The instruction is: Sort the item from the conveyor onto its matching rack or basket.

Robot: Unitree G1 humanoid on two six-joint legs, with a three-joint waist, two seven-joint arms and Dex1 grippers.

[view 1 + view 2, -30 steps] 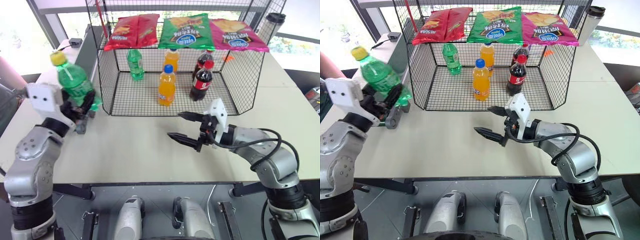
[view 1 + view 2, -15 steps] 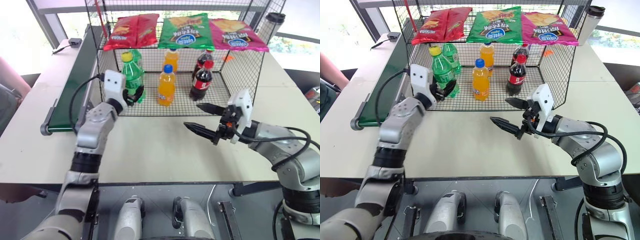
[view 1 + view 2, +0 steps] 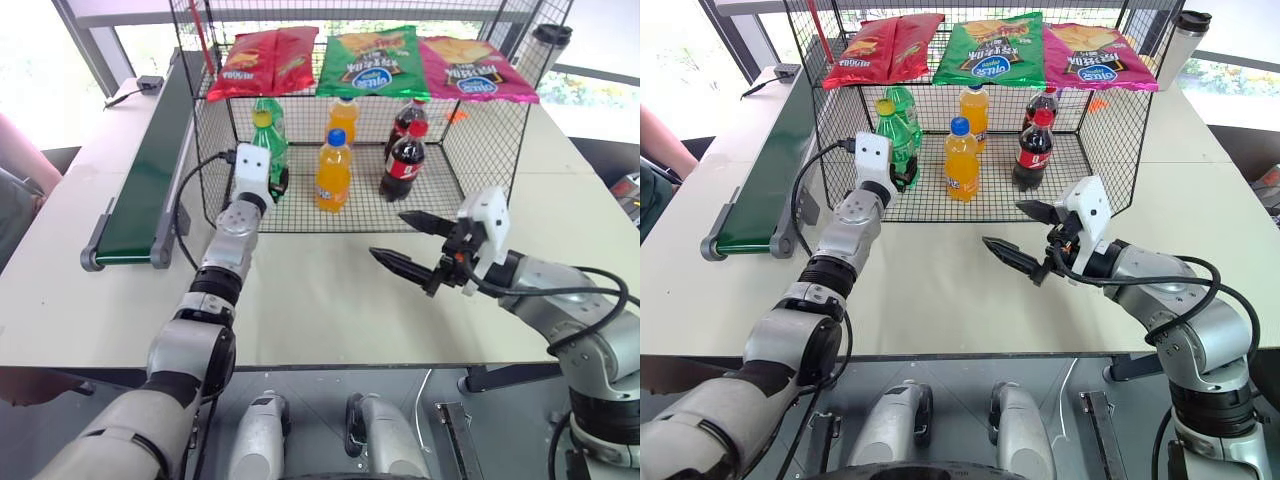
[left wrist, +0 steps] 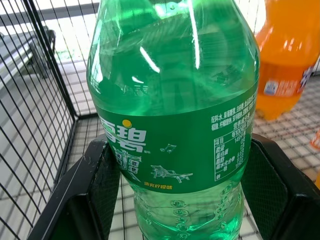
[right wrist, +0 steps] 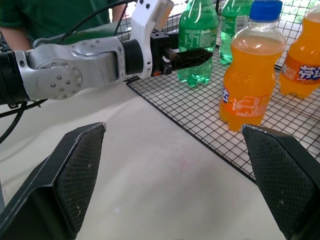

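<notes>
Jaws on the left gripper (image 5: 182, 57) are on either side of the clear green plastic soda bottle with a yellow cap and a green label (image 3: 268, 150). Jaws on the right gripper (image 3: 405, 243) stand wide open with nothing in them.

Lower right in the left eye view, the right gripper hangs over the pale flat desk (image 3: 300, 310), just in front of the cage. Its two black fingers (image 3: 398, 264) point toward the middle of the frame.

Left of the middle, the left arm reaches up the frame from the bottom edge. Its gripper has gone in through the open front of the large black wire-mesh cage (image 3: 490, 150). The green bottle stands upright in the left part of the cage, its bottom at or just above the mesh floor; I cannot tell which. In the left wrist view the black fingers (image 4: 95, 180) are on both sides of the label.

Just beside it, toward the middle, stands an orange soda bottle with a blue cap (image 3: 333, 172). Right of that stands a dark cola bottle with a red cap (image 3: 403, 160).

Farther back, right behind the yellow-capped bottle, is a green bottle with a green cap (image 5: 239, 25). Another orange bottle (image 3: 343, 115) and another cola bottle (image 3: 410, 118) stand at the back too.

Three chip bags, red (image 3: 262, 62), green (image 3: 372, 60) and pink (image 3: 472, 68), lie on top of the cage.

At the left of the frame runs the long dark green belt in a grey metal frame (image 3: 145, 185).
</notes>
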